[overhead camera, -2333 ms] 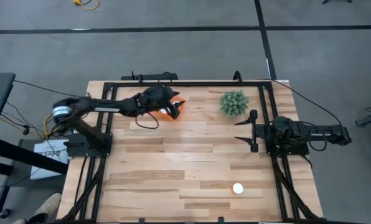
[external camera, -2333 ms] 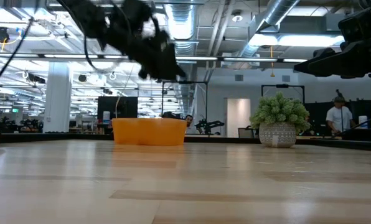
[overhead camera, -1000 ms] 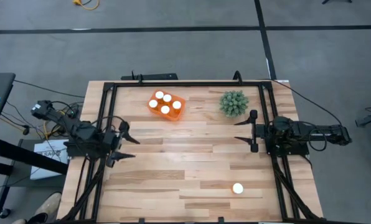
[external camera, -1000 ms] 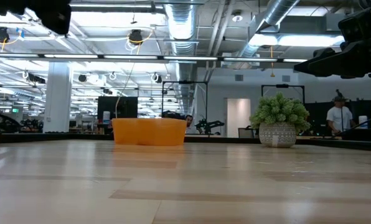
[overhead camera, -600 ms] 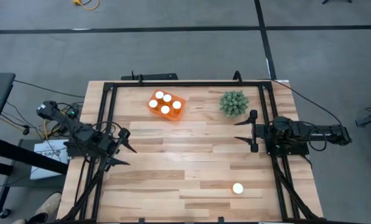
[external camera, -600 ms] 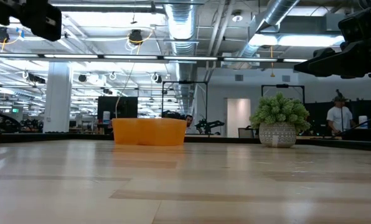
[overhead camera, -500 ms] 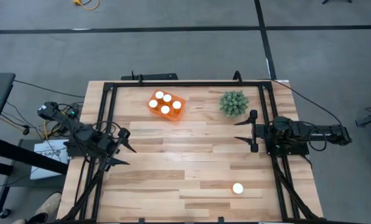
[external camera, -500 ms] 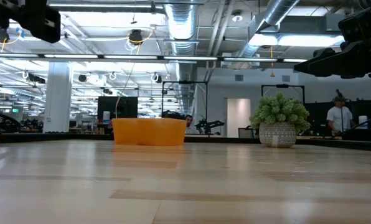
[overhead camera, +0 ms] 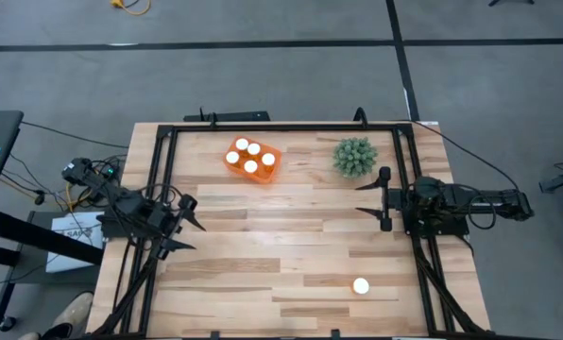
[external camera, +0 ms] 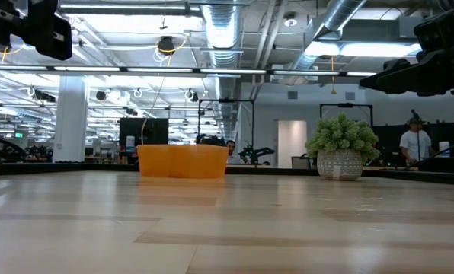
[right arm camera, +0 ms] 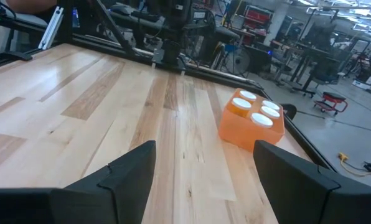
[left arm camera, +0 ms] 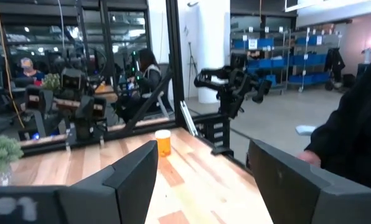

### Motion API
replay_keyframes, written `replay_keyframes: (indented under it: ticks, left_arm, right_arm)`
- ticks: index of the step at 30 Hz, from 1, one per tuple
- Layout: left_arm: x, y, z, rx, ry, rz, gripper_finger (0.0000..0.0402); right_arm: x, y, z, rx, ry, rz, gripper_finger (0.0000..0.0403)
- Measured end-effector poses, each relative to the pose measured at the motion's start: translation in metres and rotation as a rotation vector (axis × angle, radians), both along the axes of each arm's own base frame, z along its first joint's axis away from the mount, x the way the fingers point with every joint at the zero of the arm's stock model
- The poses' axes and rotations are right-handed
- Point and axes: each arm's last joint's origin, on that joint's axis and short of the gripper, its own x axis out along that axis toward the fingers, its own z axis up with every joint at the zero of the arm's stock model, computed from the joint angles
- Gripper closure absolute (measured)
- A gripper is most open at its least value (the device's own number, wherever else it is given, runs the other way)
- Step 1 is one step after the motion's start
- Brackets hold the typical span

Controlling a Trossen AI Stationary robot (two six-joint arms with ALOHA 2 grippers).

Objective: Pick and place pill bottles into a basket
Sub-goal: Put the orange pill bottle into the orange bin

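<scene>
The orange basket [overhead camera: 252, 161] stands at the table's far left-centre with several white-capped pill bottles [overhead camera: 250, 166] upright inside; it also shows in the right wrist view [right arm camera: 251, 121] and the low view [external camera: 183, 161]. One pill bottle [overhead camera: 361, 285] stands upright on its base on the table near the front right; it also shows in the left wrist view [left arm camera: 163, 142]. My left gripper [overhead camera: 193, 231] is open and empty at the table's left edge. My right gripper [overhead camera: 365, 198] is open and empty at the right edge.
A round green spiky plant [overhead camera: 354, 157] in a pot stands at the far right, close to my right gripper. A dark metal frame [overhead camera: 281, 126] runs around the table's edges. A person's dark sleeve [left arm camera: 353, 124] shows beyond the table in the left wrist view.
My left gripper, which was over the basket about two seconds ago, has drawn back to the table's left edge, uncovering the basket with its bottles. In the last second it has only settled slightly lower there.
</scene>
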Motion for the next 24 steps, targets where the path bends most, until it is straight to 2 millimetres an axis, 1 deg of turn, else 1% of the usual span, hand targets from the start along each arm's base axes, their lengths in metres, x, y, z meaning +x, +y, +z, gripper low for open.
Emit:
replay_keyframes:
  ticks: [6,13,24]
  left_arm:
    - [0.001,0.000,-0.008,0.038,0.070,0.000,0.0159]
    - [0.001,0.000,-0.018,0.042,0.178,0.011,0.0159]
    - [0.001,-0.001,-0.018,-0.037,0.219,-0.011,0.0159]
  right_arm:
    - [0.000,0.000,0.000,0.000,0.000,0.000,0.0138]
    - [0.000,0.000,0.000,0.000,0.000,0.000,0.0138]
    - [0.000,0.000,0.000,0.000,0.000,0.000,0.0138]
